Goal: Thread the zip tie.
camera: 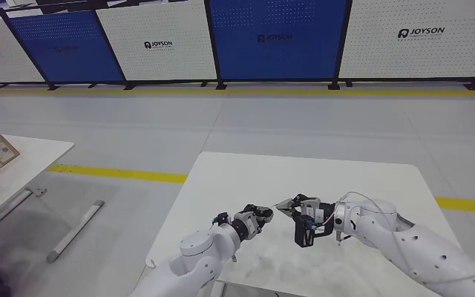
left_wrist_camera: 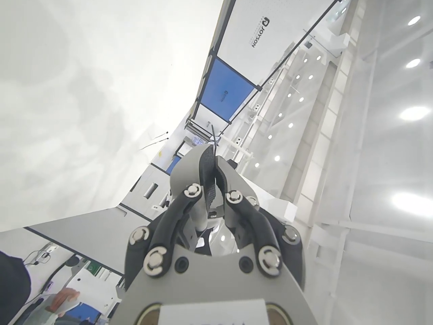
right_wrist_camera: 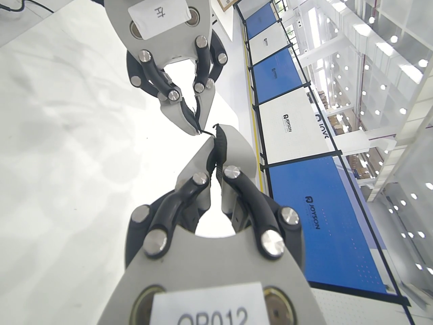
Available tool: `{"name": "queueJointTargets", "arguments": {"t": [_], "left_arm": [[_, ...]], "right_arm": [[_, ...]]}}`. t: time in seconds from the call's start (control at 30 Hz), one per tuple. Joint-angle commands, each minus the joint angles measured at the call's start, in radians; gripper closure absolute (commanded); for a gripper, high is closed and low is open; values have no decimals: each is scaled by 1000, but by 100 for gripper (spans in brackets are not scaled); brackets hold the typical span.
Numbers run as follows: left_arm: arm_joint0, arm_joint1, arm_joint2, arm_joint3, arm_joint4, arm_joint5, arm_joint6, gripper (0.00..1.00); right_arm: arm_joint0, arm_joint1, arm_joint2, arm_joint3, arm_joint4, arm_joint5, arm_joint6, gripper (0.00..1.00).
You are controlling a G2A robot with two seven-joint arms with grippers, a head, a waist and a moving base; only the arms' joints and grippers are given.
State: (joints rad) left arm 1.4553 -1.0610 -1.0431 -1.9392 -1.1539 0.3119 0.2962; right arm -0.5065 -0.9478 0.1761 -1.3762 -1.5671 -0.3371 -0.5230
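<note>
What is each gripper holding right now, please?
Left gripper: closed on the thin black plastic zip tie.
Right gripper: closed on the same zip tie.

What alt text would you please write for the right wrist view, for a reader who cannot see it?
Two grippers face tip to tip above a white table: the right gripper, nearest the camera, and the left gripper opposite are both shut on a thin black zip tie bridging the small gap between them.

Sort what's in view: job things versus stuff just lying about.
Job: zip tie, held by left hand and right hand; table under them.
Lying about: thin black strips on the table; side table; partition panels.
</note>
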Motion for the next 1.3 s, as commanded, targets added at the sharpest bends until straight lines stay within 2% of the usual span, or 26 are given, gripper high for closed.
{"name": "queueJointTargets", "arguments": {"t": [0.0, 0.07, 0.1, 0.13, 0.17, 0.2, 0.23, 0.3, 0.43, 0.5, 0.6, 0.7, 1.1, 1.13, 1.2, 1.27], "left_arm": [[2, -1, -2, -2, 14, -1, 0, 100], [5, -2, -3, 1, 18, -4, -3, 100], [5, -3, -3, 3, 20, -4, -4, 100], [5, -4, -3, 5, 23, -2, -5, 100], [5, -4, -3, 6, 28, -1, -6, 100], [5, -5, -2, 7, 34, -1, -7, 100], [5, -5, -2, 9, 39, -2, -8, 100], [5, -6, -1, 12, 83, -20, 0, 100], [16, -7, 25, 21, 230, -78, -4, 100], [22, -6, 46, 33, 325, -93, -30, 100], [32, -6, 78, 61, 524, -175, -19, 100], [30, -9, 94, 80, 571, -188, -37, 100], [30, -9, 93, 85, 577, -190, -40, 100], [29, -9, 91, 93, 596, -198, -41, 100], [31, -8, 94, 115, 697, -231, -37, 100], [32, -6, 91, 134, 746, -251, -64, 100]], "right_arm": [[-12, 0, 15, -5, 1, -3, 1, 100], [-22, 2, 30, -8, -3, -3, -5, 100], [-27, 4, 35, -9, -3, -3, -8, 69], [-31, 6, 40, -10, -3, -3, -8, 57], [-34, 8, 44, -10, -3, -3, -8, 53], [-37, 11, 49, -11, -3, -3, -9, 44], [-41, 14, 54, -13, -2, -3, -13, 14], [-52, 26, 71, -12, 3, -3, -27, 0], [-94, 55, 112, -16, 55, -3, -42, 0], [-111, 72, 114, -16, 109, -3, -17, 0], [-121, 93, 105, -36, 165, -3, 14, 0], [-127, 109, 90, -43, 239, -3, 4, 0], [-127, 109, 90, -43, 239, -3, 4, 0], [-127, 109, 90, -43, 239, -3, 4, 0], [-142, 110, 97, -40, 280, -3, 18, 0], [-157, 115, 111, -22, 371, -3, 14, 0]]}}
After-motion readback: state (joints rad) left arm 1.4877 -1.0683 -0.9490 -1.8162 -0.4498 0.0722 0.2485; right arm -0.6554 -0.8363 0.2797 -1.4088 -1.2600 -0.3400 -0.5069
